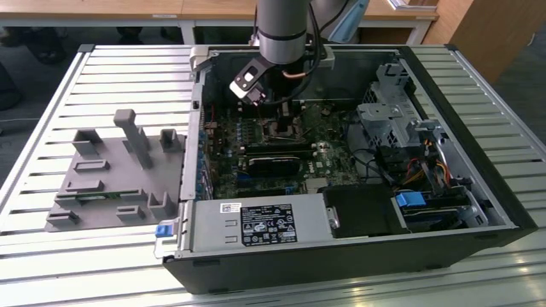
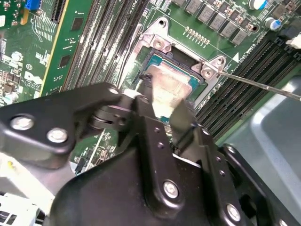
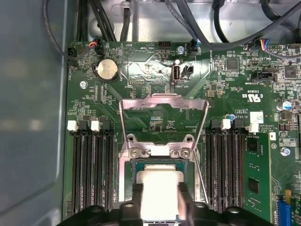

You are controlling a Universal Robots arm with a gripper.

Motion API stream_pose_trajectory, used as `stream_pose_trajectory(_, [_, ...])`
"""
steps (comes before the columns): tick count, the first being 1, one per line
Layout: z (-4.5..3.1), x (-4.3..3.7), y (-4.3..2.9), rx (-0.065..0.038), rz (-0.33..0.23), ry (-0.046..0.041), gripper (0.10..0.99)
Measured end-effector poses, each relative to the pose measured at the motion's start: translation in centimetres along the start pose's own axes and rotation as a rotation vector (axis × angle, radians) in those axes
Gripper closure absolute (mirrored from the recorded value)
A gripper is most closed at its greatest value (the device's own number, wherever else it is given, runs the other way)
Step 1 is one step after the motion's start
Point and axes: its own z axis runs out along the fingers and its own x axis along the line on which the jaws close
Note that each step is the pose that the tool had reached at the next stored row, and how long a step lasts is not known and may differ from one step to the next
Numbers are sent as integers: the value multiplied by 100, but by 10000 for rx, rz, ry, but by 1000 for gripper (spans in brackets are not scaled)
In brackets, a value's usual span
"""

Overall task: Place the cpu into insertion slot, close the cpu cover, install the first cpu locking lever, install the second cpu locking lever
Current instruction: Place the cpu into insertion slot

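While hand [image 3: 160,195] is open above cpu [image 3: 159,181], memory slots [image 3: 89,169] flanking

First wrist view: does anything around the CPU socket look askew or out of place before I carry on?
Nothing stands out. The small silver-tan square cpu, below the open gripper, lines up squarely with the black, silver-rimmed insertion slot. The thin silver hinged frame of the cpu cover is swung fully open and looks unbent.
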Motion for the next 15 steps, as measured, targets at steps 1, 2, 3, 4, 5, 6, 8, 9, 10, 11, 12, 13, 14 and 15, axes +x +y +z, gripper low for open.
stream_pose_trajectory(1, [-5, 0, 0, 1, 0, 0, 678])
stream_pose_trajectory(2, [-11, 0, 1, 1, 0, 0, 737])
stream_pose_trajectory(3, [-16, 0, 1, 1, 0, 0, 796])
stream_pose_trajectory(4, [-21, 0, 2, 1, 0, 0, 796])
stream_pose_trajectory(5, [-27, 0, 2, 1, 0, 0, 855])
stream_pose_trajectory(6, [-33, 0, 3, 2, 0, 1, 914])
stream_pose_trajectory(8, [-38, 1, 3, 1, 0, 2, 976])
stream_pose_trajectory(9, [-41, 1, 3, 2, 0, 0, 976])
stream_pose_trajectory(10, [-44, 0, 3, 2, 0, 0, 976])
stream_pose_trajectory(11, [-48, 0, 4, 2, 0, -1, 976])
stream_pose_trajectory(12, [-53, 0, 4, 3, 0, -1, 976])
stream_pose_trajectory(13, [-58, 0, 4, 3, 0, 0, 976])
stream_pose_trajectory(14, [-63, 0, 5, 6, 0, 0, 976])
stream_pose_trajectory(15, [-68, 0, 5, 9, 0, -1, 976])
